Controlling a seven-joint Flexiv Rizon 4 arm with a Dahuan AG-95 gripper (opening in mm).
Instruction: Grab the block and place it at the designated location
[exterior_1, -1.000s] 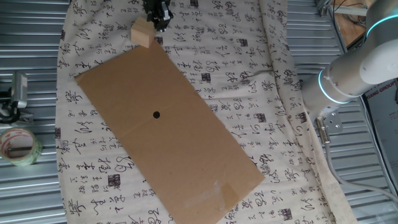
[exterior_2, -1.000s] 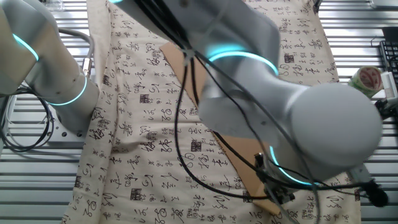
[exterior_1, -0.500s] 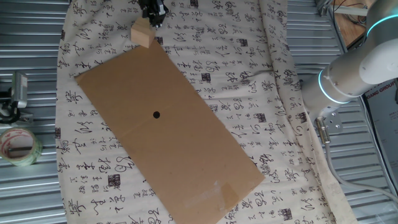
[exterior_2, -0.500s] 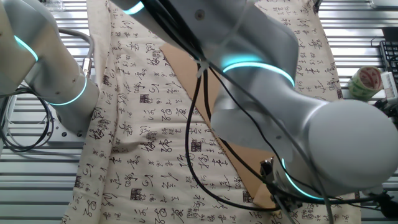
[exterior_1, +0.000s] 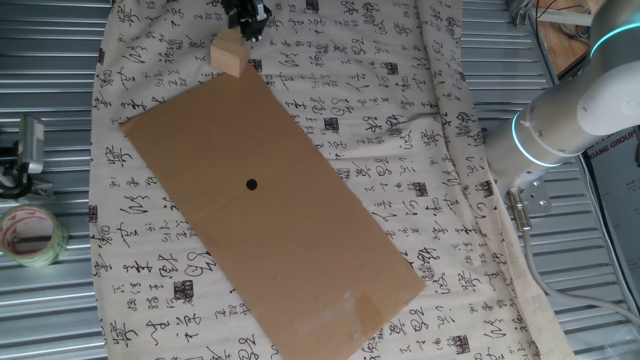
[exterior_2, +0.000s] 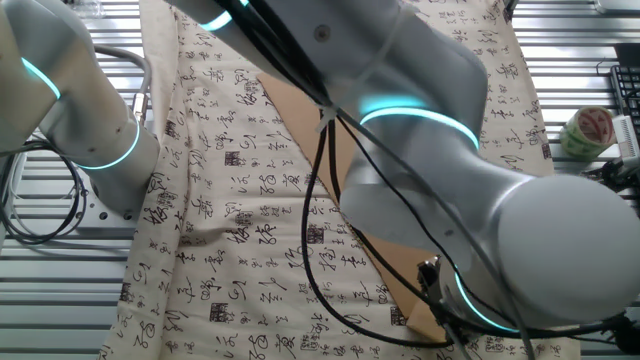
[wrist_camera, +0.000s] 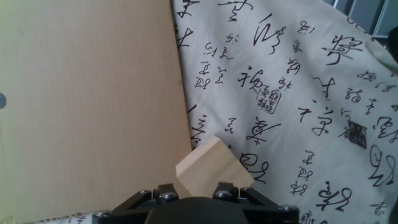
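Note:
The block, a small tan wooden cube, rests on the printed cloth just off the far corner of the brown cardboard sheet. The designated location is a small black dot near the middle of that sheet. My gripper is a dark shape at the top edge, just beyond and right of the block, apart from it. In the hand view the block lies close in front of the black housing; the fingers show at the bottom edge, apart. The arm hides the block in the other fixed view.
A roll of clear tape lies on the metal slats left of the cloth, also seen as the roll at right. The arm's base column stands at the right. The arm's links cover much of the other fixed view.
The gripper has shifted slightly up and to the left, toward the frame's top edge. The block and cardboard have not moved.

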